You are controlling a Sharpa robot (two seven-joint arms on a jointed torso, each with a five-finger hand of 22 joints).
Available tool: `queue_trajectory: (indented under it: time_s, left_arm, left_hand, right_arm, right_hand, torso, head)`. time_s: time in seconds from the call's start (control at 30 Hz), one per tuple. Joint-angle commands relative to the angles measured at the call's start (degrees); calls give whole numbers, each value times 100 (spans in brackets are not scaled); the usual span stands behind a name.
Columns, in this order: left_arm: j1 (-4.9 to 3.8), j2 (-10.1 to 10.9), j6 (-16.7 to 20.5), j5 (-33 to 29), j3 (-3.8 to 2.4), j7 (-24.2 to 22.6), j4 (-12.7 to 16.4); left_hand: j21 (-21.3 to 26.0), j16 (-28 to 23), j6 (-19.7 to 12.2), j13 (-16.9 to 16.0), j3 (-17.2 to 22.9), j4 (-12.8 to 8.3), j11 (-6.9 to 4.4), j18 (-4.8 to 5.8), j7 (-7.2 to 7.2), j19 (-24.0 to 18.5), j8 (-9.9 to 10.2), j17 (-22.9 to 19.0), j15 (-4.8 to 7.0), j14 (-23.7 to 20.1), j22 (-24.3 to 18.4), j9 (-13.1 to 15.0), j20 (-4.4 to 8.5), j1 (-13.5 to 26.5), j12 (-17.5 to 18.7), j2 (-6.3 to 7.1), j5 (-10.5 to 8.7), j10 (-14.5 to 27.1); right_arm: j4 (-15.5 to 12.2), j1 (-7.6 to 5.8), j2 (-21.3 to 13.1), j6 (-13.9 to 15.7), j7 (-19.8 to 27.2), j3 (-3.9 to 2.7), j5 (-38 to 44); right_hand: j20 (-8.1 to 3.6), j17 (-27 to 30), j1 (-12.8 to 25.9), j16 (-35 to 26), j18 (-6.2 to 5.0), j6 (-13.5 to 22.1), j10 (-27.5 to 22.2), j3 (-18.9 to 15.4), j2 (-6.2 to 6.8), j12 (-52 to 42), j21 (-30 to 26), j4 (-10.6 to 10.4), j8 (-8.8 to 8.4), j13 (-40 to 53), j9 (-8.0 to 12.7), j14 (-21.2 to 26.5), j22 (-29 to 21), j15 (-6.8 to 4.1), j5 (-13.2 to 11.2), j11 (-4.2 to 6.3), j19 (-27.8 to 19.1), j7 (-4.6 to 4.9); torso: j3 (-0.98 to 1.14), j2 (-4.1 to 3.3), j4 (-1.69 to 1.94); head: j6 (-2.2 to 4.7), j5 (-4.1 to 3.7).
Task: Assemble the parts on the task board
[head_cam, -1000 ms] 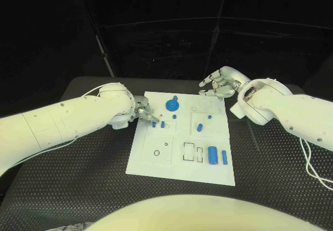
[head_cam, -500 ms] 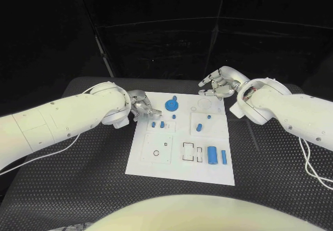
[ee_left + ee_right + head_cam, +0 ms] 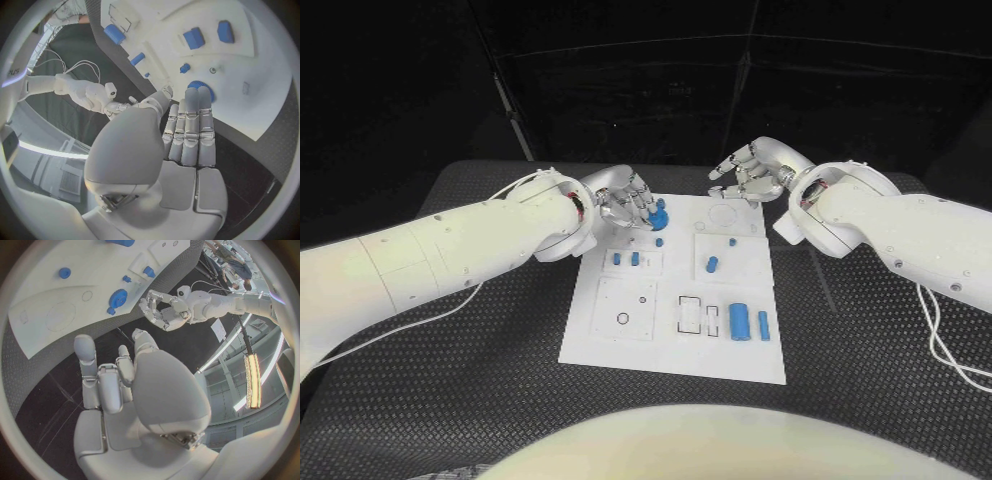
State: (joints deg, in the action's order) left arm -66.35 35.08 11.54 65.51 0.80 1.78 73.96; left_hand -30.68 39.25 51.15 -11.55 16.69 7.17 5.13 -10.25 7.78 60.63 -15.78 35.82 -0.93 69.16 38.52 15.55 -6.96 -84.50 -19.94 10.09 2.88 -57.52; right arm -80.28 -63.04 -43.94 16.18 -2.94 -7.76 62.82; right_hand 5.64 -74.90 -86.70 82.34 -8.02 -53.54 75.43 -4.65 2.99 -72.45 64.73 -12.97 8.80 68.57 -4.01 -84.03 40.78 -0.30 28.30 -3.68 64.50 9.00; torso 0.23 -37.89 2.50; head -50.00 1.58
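The white task board (image 3: pixel 672 352) lies mid-table, also in the left wrist view (image 3: pixel 262 80) and the right wrist view (image 3: pixel 44 305). On it are a blue gear (image 3: pixel 656 215) (image 3: pixel 202 91) (image 3: pixel 117 298), two small blue pegs (image 3: pixel 626 259), a blue oval piece (image 3: pixel 713 265), and two blue cylinders (image 3: pixel 749 322). My left hand (image 3: pixel 625 205) (image 3: pixel 187 132) hovers at the board's far left corner, fingers stretched out, empty, their tips just short of the gear. My right hand (image 3: pixel 751 172) (image 3: pixel 115 385) is over the board's far edge, fingers apart, holding nothing.
The board has empty rectangular slots (image 3: pixel 691 314) and a square recess with a small ring (image 3: pixel 626 305). Black ridged matting (image 3: pixel 459 350) surrounds the board. Thin white cables (image 3: pixel 949 340) run along my right arm.
My left hand has left the two small pegs and moved toward the far edge beside the gear, its fingers straightening out. The right hand has barely shifted.
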Motion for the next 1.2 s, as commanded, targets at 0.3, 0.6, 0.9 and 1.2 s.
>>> queue_trajectory:
  time_s: [0.3, 0.6, 0.9, 1.2]
  left_arm:
    - [-6, -470, -129, 1968, 171, -682, -570]
    - [-6, -654, -601, 2302, 203, -519, -709]
    - [-6, -742, -850, 2400, 208, -344, -763]
    - [-6, -832, -1041, 2469, 208, -239, -867]
  left_hand:
    - [-1854, 3133, 395, 602, -137, -47, -36, 209, -34, 1534, 499, 2791, 110, 1649, 1408, -475, 136, 27, 733, 30, -6, -280]
    - [-2606, 3360, 533, 712, -221, -19, -65, 322, -66, 1834, 620, 2912, 140, 1688, 2090, -594, 165, 91, 856, 11, -9, -400]
    - [-2693, 3366, 557, 727, -234, -10, -60, 337, -63, 1865, 639, 2889, 139, 1687, 2172, -613, 167, 100, 876, -6, -8, -420]
    - [-2766, 3393, 632, 734, -229, 9, -74, 349, -75, 1878, 650, 2885, 143, 1682, 2248, -634, 167, 101, 878, -69, -7, -496]
  right_arm:
    - [-24, -9, 32, 5, 60, -3, 4]
    - [-13, -9, 56, 0, 66, -3, 4]
    - [-8, -9, 61, -4, 66, -3, 4]
    - [-3, -9, 72, -8, 68, -3, 4]
  right_hand:
    - [4, -47, -21, -23, -85, 6, -40, 19, 4, 19, -33, -25, 13, -11, 7, -285, -5, -21, 13, -15, -48, -3]
    - [4, -47, -21, -23, -85, 6, -40, 19, 4, 19, -33, -25, 13, -11, 7, -285, -5, -21, 13, -15, -48, -3]
    - [4, -47, -21, -23, -85, 6, -40, 19, 4, 19, -33, -25, 13, -11, 7, -285, -5, -21, 13, -15, -48, -3]
    - [4, -51, -22, -21, -85, 5, -37, 22, 2, 16, -33, -25, 14, -8, 7, -285, -4, -21, 13, -14, -47, -3]
  torso:
    - [-4, -8, -7]
    - [1, 3, -2]
    - [0, 4, 6]
    - [3, 7, 2]
  head:
    - [0, -38]
    - [0, -63]
    - [0, -71]
    - [0, -75]
